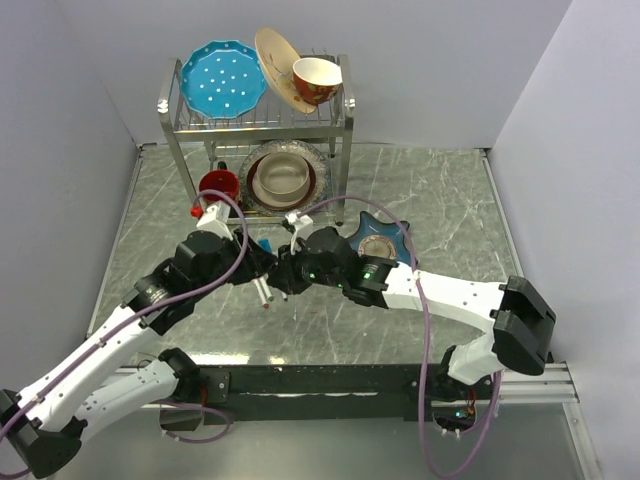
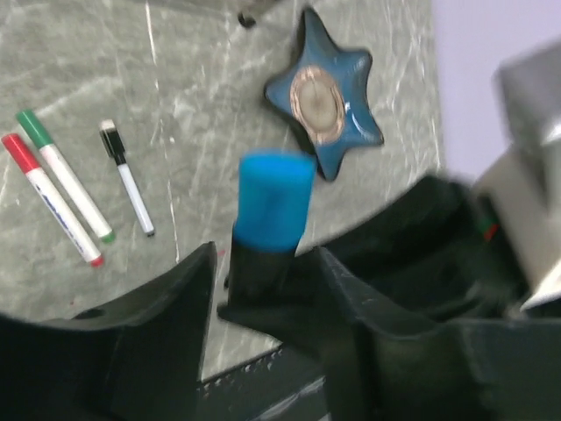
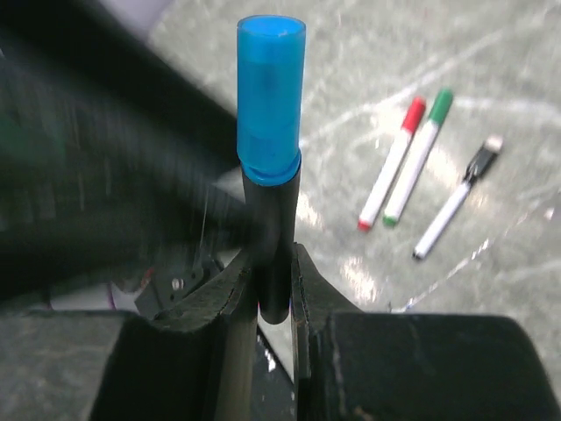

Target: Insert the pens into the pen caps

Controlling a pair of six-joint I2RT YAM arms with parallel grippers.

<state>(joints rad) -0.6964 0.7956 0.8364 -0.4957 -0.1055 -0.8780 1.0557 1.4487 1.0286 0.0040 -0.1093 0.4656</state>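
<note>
At frame centre, clamps right jaws on upright thick dark marker with blue plastic cap [image 3: 270, 167]; holds left jaws apart, flanking it. Upper right, on grey marble bench [image 3: 508, 61]: three capped white pens [image 3: 419, 156].

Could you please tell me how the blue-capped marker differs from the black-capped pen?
The blue-capped marker is thick with a dark barrel; the black-capped pen is slim with a white barrel. The marker stands upright, clamped in the right gripper; the pen lies flat on the table, untouched. Both have their caps on.
</note>
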